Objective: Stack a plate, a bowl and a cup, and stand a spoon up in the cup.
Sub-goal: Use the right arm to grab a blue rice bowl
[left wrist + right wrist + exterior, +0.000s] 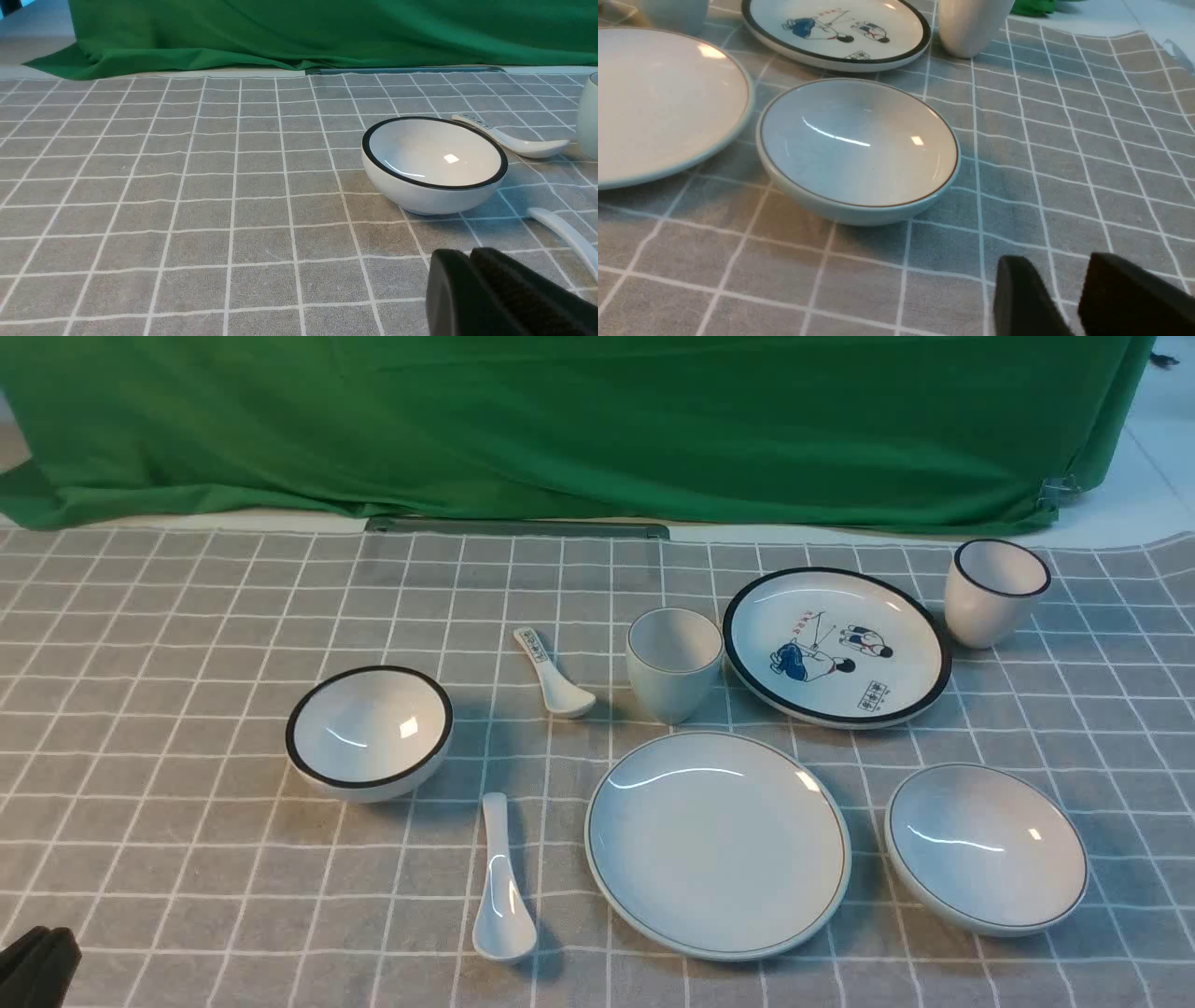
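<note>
The plain plate [717, 845] lies front centre on the checked cloth, with the shallow thin-rimmed bowl [985, 847] to its right and the grey-white cup [673, 663] upright behind it. Left of the plate lies the plain white spoon [502, 887], scoop toward me. My left gripper [37, 966] shows at the bottom-left corner; in its wrist view the left gripper [467, 254] is shut and empty, short of the spoon handle [565, 238]. My right gripper [1055, 259] is open and empty, hovering over the cloth near the bowl [859, 149] and apart from it. The plate [658, 102] lies left of the bowl.
A deep black-rimmed bowl [370, 733] stands left of centre, with a small printed spoon [551, 674] behind it. A cartoon plate [837, 646] and a bold-rimmed cup [995, 591] stand at the back right. Green fabric [579, 429] hangs along the far edge.
</note>
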{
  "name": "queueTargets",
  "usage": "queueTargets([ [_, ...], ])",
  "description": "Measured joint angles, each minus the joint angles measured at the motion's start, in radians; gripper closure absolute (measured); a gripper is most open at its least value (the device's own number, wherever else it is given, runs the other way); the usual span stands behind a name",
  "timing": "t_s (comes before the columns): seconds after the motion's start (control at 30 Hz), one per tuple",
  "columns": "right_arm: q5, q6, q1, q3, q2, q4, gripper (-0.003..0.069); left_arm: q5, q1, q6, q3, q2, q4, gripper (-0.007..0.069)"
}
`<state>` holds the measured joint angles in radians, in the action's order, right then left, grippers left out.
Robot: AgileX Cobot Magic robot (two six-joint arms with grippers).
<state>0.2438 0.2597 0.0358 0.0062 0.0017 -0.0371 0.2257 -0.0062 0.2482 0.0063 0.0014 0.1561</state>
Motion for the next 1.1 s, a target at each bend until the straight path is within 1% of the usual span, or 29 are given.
queueTargets([
  [0.5, 0.000, 0.000, 0.000, 0.000, 0.000, 0.000, 0.0417, 0.000, 0.000, 0.000, 0.000, 0.000, -0.001, 0.0607],
  [0.67, 0.000, 0.000, 0.000, 0.000, 0.000, 0.000, 0.0417, -0.002, 0.000, 0.008, 0.000, 0.000, -0.061, 0.0607],
  [0.9, 0.000, 0.000, 0.000, 0.000, 0.000, 0.000, 0.0417, -0.004, 0.000, 0.008, 0.000, 0.000, -0.093, 0.0607],
  [1.03, 0.000, 0.000, 0.000, 0.000, 0.000, 0.000, 0.0417, -0.048, 0.000, 0.001, 0.000, 0.000, -0.039, 0.0607],
  [1.1, -0.013, -0.006, 0.000, 0.000, 0.000, -0.006, 0.0417, -0.125, 0.000, -0.056, 0.000, 0.000, 0.071, 0.0607],
])
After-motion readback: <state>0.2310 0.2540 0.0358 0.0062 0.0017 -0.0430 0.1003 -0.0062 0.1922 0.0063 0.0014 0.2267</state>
